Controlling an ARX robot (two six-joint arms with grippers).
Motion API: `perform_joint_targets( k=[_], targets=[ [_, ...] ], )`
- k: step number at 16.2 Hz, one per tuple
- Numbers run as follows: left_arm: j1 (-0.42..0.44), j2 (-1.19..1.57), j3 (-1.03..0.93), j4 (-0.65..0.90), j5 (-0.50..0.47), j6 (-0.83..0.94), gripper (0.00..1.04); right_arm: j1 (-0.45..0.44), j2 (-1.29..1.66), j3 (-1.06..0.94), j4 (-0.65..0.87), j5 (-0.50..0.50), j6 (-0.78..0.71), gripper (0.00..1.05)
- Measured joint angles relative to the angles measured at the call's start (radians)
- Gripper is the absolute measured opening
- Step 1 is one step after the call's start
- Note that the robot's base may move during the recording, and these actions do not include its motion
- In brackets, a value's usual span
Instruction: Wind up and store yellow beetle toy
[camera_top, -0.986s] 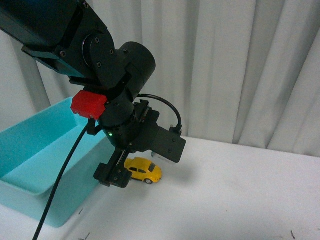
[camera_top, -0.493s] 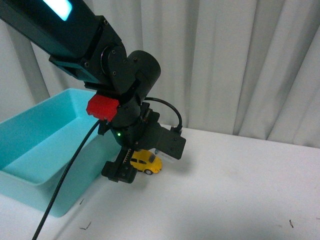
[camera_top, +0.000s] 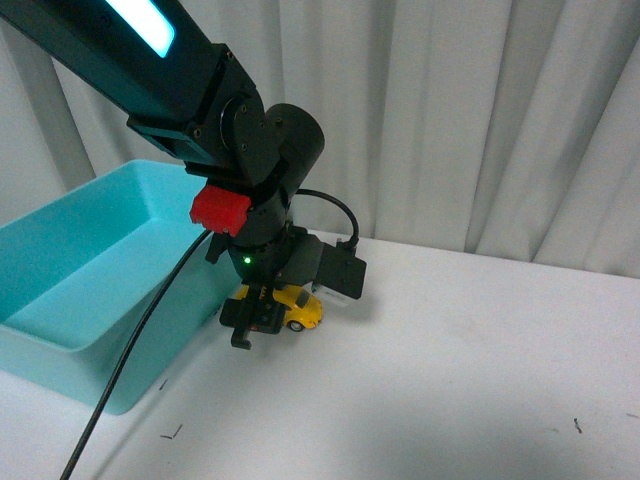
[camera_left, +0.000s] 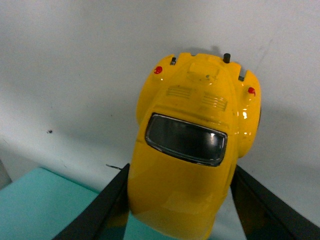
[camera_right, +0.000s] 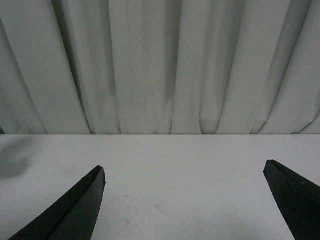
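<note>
We see the left hand (camera_top: 262, 322) lowered to the desk (camera_top: 450, 370) and clamped on the yellow beetle toy (camera_top: 300, 310). In the left wrist view the toy's glossy roof and dark window fill the space between the hand's two black fingers (camera_left: 100, 210), one pressed against each flank. The toy's wheels look to be on the desk, with its far end reaching past the fingertips. A teal bin (camera_top: 90, 290) stands just beside this hand, on its left. The right hand (camera_right: 182, 167) has its fingers spread wide apart, holding nothing, with bare desk beneath it and a pale curtain (camera_right: 160, 65) ahead of it.
</note>
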Motion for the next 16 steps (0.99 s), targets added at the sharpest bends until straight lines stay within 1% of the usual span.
perform_joint_targets(
  k=[1,2,4,6,7,9,11,12,14,16],
  targets=[
    [0.003,0.0,0.002,-0.002,-0.018,-0.036,0.5,0.0,0.0,0.0,0.0,0.0,0.0,0.98],
    [0.005,0.0,0.008,-0.012,-0.026,-0.061,0.46,0.0,0.0,0.0,0.0,0.0,0.0,0.98],
    [0.001,-0.006,0.012,-0.026,-0.011,-0.06,0.41,0.0,0.0,0.0,0.0,0.0,0.0,0.98],
    [-0.005,-0.015,0.012,-0.048,0.018,-0.025,0.41,0.0,0.0,0.0,0.0,0.0,0.0,0.98],
    [-0.015,-0.023,0.01,-0.064,0.053,-0.021,0.41,0.0,0.0,0.0,0.0,0.0,0.0,0.98],
    [-0.037,-0.061,0.007,-0.111,0.133,-0.068,0.41,0.0,0.0,0.0,0.0,0.0,0.0,0.98],
    [-0.056,-0.145,0.008,-0.138,0.263,-0.175,0.41,0.0,0.0,0.0,0.0,0.0,0.0,0.98],
    [-0.057,-0.199,0.008,-0.116,0.34,-0.24,0.4,0.0,0.0,0.0,0.0,0.0,0.0,0.98],
    [-0.02,-0.306,0.015,-0.05,0.442,-0.357,0.4,0.0,0.0,0.0,0.0,0.0,0.0,0.98],
    [0.071,-0.383,0.019,0.012,0.475,-0.486,0.4,0.0,0.0,0.0,0.0,0.0,0.0,0.98]
  ],
)
